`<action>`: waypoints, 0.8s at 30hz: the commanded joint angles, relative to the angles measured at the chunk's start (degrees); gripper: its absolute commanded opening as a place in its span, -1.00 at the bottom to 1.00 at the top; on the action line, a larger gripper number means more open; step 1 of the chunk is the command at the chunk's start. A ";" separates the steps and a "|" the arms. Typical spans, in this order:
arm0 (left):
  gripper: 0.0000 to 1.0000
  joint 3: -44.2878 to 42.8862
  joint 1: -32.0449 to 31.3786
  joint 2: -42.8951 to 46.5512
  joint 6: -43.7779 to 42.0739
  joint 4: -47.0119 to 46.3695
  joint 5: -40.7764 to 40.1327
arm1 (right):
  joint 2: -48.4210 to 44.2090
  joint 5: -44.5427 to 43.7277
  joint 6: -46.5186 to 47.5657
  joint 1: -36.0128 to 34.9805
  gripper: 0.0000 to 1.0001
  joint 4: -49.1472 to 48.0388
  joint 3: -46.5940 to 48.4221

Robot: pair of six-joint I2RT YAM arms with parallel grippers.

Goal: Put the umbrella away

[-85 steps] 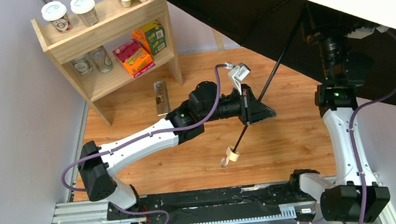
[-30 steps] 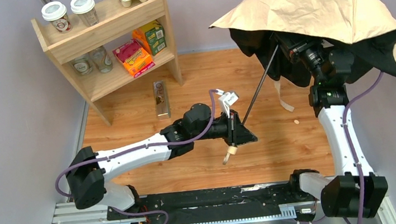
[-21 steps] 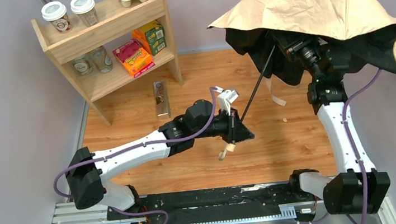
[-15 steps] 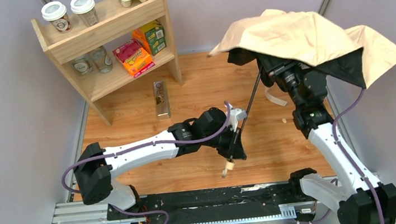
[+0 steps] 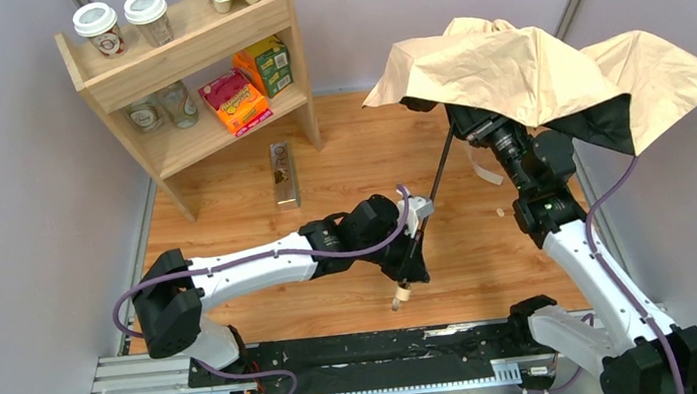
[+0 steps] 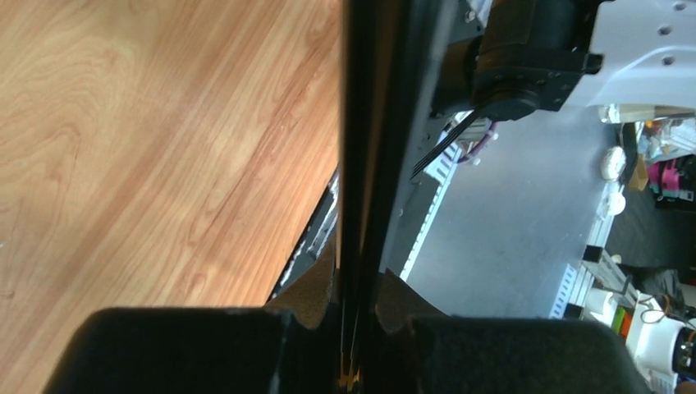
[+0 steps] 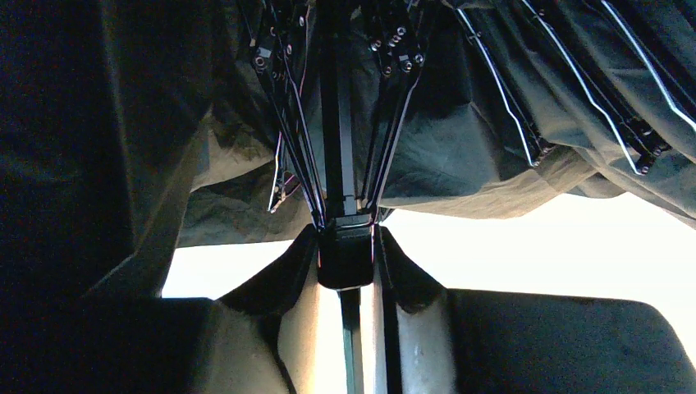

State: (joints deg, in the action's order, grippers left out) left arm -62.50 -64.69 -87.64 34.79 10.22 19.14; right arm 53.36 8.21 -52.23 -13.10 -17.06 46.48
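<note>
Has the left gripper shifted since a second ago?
Yes. The left gripper, clamped on the umbrella shaft, has come nearer the base rail, away from the shelf.

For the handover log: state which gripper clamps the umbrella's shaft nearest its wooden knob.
The left gripper, shut on the black shaft just above the knob; the right gripper grips the umbrella high up, at the runner under the canopy.
</note>
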 commanded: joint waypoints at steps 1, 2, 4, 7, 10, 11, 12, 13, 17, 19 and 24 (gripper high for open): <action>-1.00 -6.48 5.97 3.79 -2.26 -17.35 -10.34 | -3.61 15.44 0.73 -9.12 -1.00 8.28 -7.00; -1.00 -6.84 6.41 3.96 -2.79 -17.16 -10.52 | -3.97 14.65 -0.32 -10.87 -1.00 6.79 -9.02; -1.00 -7.02 7.02 4.75 -3.93 -16.11 -12.44 | -4.93 12.02 -1.74 -14.13 -1.00 6.25 -11.84; -1.00 -7.02 8.52 6.07 -5.25 -15.41 -12.98 | -5.81 10.69 -0.25 -16.86 -1.00 7.04 -13.52; -1.00 -6.67 8.79 6.77 -5.25 -15.58 -10.19 | -6.34 8.42 5.09 -16.61 -1.00 12.54 -10.37; -1.00 -6.23 8.79 7.04 -4.82 -15.84 -9.47 | -6.43 8.32 6.60 -16.26 -1.00 13.62 -8.88; -1.00 -5.53 8.70 7.47 -4.29 -16.28 -8.51 | -6.34 8.93 7.74 -15.38 -1.00 13.81 -8.08; -1.00 -5.09 8.79 7.74 -4.03 -16.46 -8.07 | -6.17 9.54 8.45 -14.68 -1.00 13.81 -7.46; -1.00 -2.11 8.79 9.50 -2.88 -17.16 -7.09 | -4.94 11.56 8.81 -13.44 -1.00 10.74 -7.72; -0.99 -0.96 8.79 10.64 -2.62 -16.29 -7.97 | -4.41 11.74 8.28 -13.44 -1.00 8.81 -8.42; -0.17 4.65 8.70 13.72 -0.78 -17.16 -7.53 | -4.50 10.43 7.05 -13.00 -1.00 5.90 -7.02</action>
State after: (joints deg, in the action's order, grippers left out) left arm -59.81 -58.50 -80.03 33.78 3.16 15.77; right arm 48.86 13.41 -46.70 -26.17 -13.43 38.96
